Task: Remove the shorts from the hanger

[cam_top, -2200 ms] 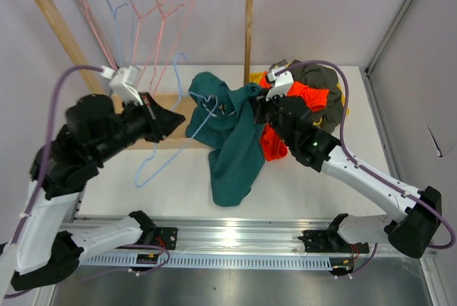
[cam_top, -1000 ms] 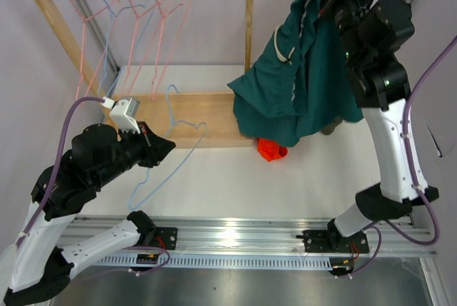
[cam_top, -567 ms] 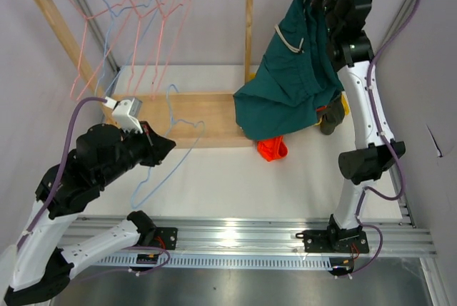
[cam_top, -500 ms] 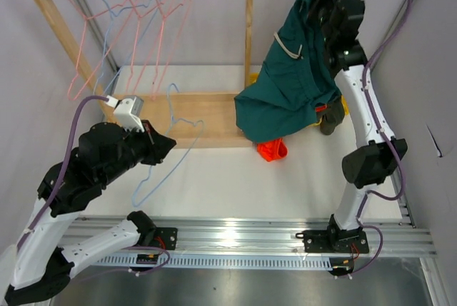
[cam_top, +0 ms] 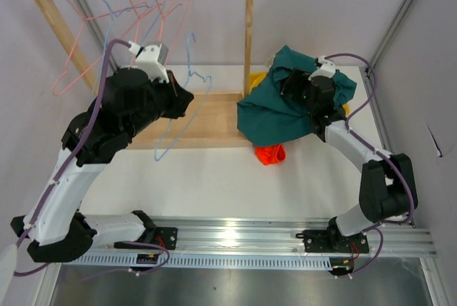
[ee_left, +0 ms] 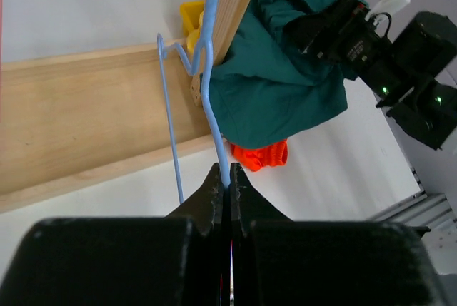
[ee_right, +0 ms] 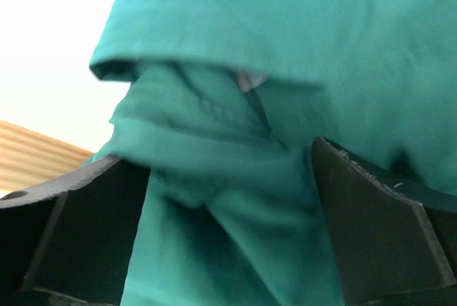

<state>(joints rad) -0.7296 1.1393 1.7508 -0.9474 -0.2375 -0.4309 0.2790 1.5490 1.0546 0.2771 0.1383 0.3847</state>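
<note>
Teal shorts (cam_top: 271, 113) are lying heaped at 3 o'clock on the table (cam_top: 214, 177), right under the right claw (ee_right: 228, 220), which is gaping wide around the cloth. Left claw (ee_left: 223, 186) is pinching the bare blue hanger (ee_left: 208, 106), well off at 9 o'clock.

No text, label, brand, number or sign can be read anywhere in these views; every surface shown is unmarked or too blurred.
</note>
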